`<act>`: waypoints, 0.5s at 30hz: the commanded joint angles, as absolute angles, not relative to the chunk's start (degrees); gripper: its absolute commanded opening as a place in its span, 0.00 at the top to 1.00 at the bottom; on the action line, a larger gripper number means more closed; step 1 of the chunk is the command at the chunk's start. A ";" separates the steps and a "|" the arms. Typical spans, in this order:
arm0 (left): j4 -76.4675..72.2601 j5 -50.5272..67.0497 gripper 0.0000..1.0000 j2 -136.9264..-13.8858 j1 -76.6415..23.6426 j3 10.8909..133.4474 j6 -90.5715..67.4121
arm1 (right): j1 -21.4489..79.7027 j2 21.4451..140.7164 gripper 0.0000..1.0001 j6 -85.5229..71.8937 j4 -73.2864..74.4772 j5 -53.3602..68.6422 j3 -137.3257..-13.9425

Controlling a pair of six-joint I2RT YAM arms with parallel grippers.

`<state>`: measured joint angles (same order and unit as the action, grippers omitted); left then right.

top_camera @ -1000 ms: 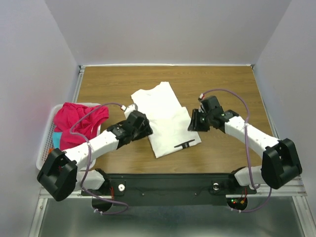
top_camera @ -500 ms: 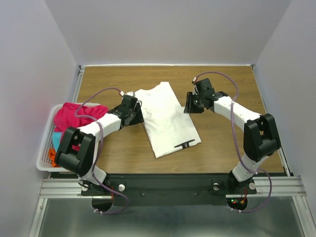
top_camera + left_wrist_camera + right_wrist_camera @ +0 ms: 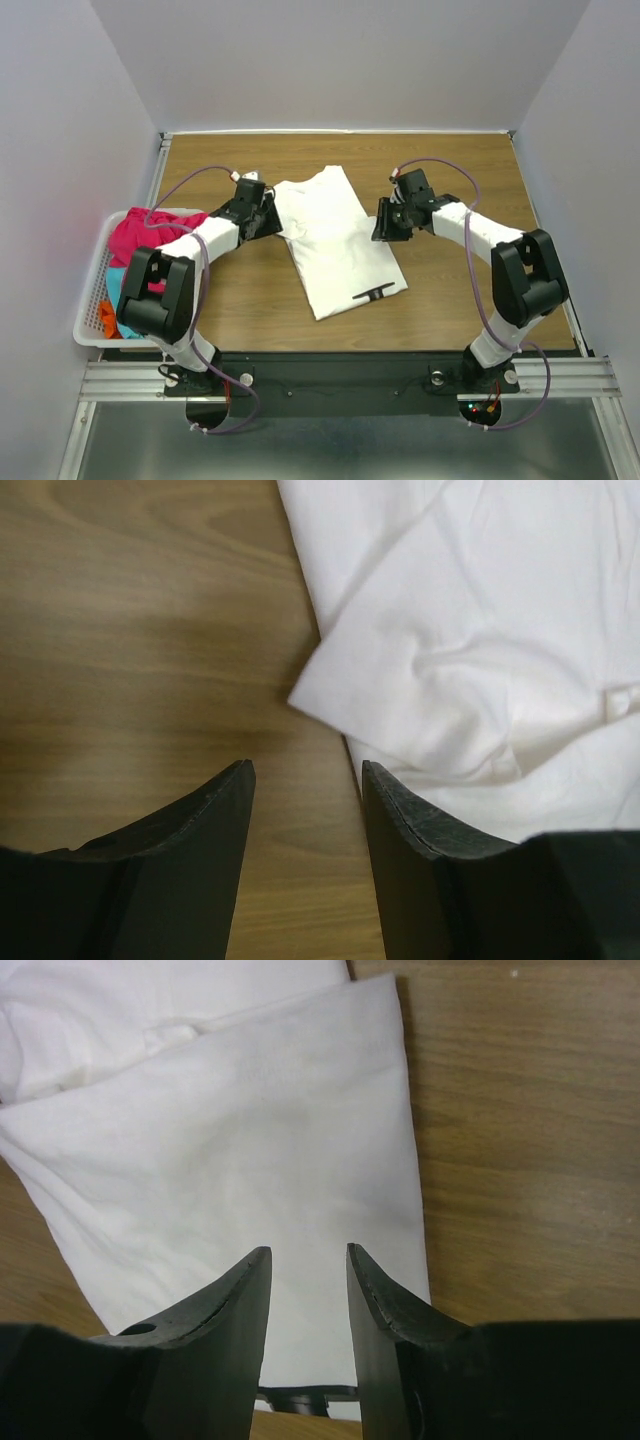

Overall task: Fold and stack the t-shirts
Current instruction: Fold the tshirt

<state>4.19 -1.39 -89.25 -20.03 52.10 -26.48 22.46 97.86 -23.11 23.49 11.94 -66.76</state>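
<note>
1. Top external view first: we see the white t-shirt [image 3: 335, 240] lying flat in the middle of the table [image 3: 460, 300], folded into a long strip that runs diagonally. Its collar end is toward the far side, and a small black mark [image 3: 373, 293] sits near the close end.
2. The left gripper [image 3: 268, 220] sits just beside the shirt's left edge, up near the far half. The right gripper [image 3: 385, 222] sits right at the opposite edge, so the shirt lies between the two tools.
3. From the left wrist camera, the left gripper [image 3: 305, 770] has its fingers spread with only bare wood in the gap. A folded corner of the white t-shirt [image 3: 470, 660] pokes out just ahead and to the right of the tips. The right-hand finger overlaps the cloth in that view, but we can't tell if it actually touches.
4. From the right wrist camera, the right gripper [image 3: 308, 1252] is also spread, with a narrow gap and nothing pinched. The white t-shirt [image 3: 230, 1150] fills most of what's ahead of and under the fingers, and its straight side edge runs just outside the right finger, with wood beyond it.
5. Off to the left, the basket [image 3: 90, 300] holds a bunched magenta-pink shirt [image 3: 150, 240], with bits of a cyan shirt [image 3: 118, 278] and an orange shirt [image 3: 107, 318] showing under it, well apart from both grippers.
</note>
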 commanded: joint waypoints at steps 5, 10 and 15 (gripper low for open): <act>4.65 -5.01 0.43 -97.98 -18.63 63.89 -25.67 | 22.32 90.18 0.58 -24.87 21.18 12.13 -60.82; 5.71 -5.27 0.43 -100.81 -18.54 64.86 -24.96 | 22.32 86.93 0.58 -25.31 21.18 11.07 -57.58; 5.63 -5.01 0.43 -101.42 -18.46 63.46 -24.43 | 22.32 85.52 0.58 -25.40 21.18 10.46 -55.73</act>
